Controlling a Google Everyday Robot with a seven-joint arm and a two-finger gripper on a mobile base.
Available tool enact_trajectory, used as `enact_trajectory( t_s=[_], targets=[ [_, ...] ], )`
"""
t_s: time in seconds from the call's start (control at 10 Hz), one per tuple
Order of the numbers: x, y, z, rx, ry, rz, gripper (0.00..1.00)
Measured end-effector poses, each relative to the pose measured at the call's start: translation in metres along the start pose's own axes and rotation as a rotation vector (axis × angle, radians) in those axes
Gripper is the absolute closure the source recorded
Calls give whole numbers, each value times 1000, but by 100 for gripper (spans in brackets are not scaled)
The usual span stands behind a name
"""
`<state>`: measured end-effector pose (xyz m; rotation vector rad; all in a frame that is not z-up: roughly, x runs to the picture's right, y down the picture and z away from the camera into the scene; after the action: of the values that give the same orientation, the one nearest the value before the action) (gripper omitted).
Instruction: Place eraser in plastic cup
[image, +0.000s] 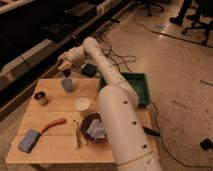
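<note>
Right now the arm reaches across the light wooden table (60, 145) with its gripper (65, 71) hanging directly above the small blue-grey plastic cup (67, 84) near the far edge. A dark sliver pokes down from the fingertips towards the cup's mouth; I take it to be the flat black eraser (66, 74), though it is hard to make out. So the carry looks finished and the drop is at hand. Next the pincer must line up over the rim, lower a touch, then let go cleanly so the bar falls inside. Its fingers are pressed together, apparently clamped on that eraser, not touching the cup.
</note>
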<state>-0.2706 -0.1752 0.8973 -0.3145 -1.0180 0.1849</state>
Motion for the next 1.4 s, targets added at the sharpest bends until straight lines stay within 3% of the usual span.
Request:
enact_trajectory(
  t_s=[0.6,1.4],
  targets=[
    [3,8,3,-18,-21,18,100],
    [8,21,2,-37,-19,48,100]
  ],
)
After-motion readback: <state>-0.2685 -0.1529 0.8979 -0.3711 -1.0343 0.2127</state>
